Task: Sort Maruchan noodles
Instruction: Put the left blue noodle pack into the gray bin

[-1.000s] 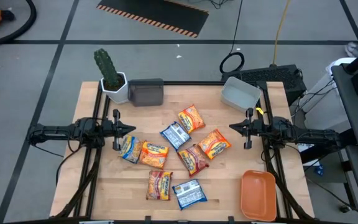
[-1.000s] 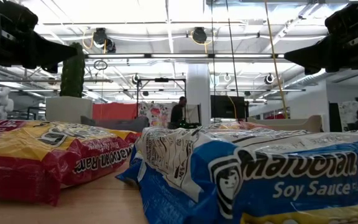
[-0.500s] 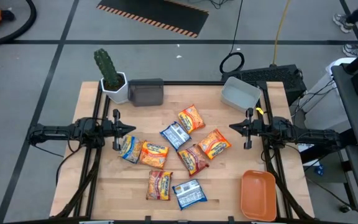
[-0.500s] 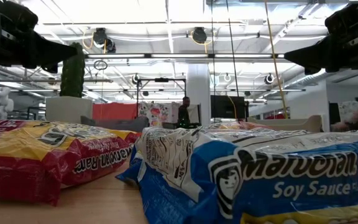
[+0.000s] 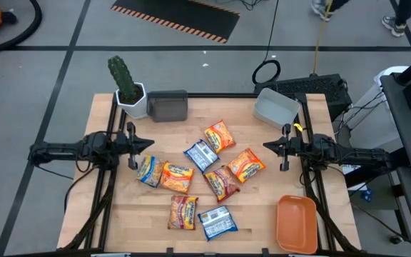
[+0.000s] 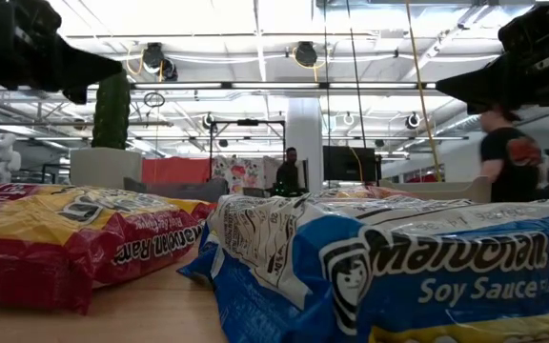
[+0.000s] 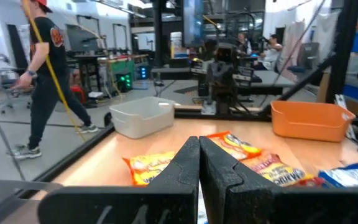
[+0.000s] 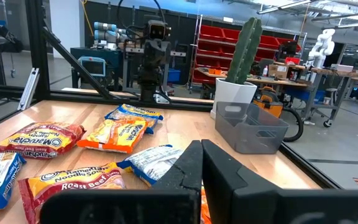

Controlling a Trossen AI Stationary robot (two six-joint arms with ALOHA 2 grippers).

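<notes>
Several Maruchan noodles packets lie flat on the wooden table between my arms. Orange-yellow ones (image 5: 220,135) (image 5: 247,164) (image 5: 177,176) (image 5: 183,212), blue-white ones (image 5: 202,155) (image 5: 217,221) and two dark red-brown ones (image 5: 222,182) are scattered about. Some overlap at their edges. My left gripper (image 5: 150,143) (image 7: 199,140) hovers shut at the table's left side, pointing level toward the packets. My right gripper (image 5: 266,146) (image 8: 202,144) hovers shut at the right side, facing it. Neither touches a packet.
A potted cactus (image 5: 128,89) and a grey bin (image 5: 168,106) stand at the far left. A clear bin (image 5: 275,107) stands at the far right and an orange tray (image 5: 296,223) at the near right. A person (image 6: 505,157) walks in the room behind.
My left gripper has risen a little, staying shut and level. The packets and my right gripper have kept still. A person has walked into the background.
</notes>
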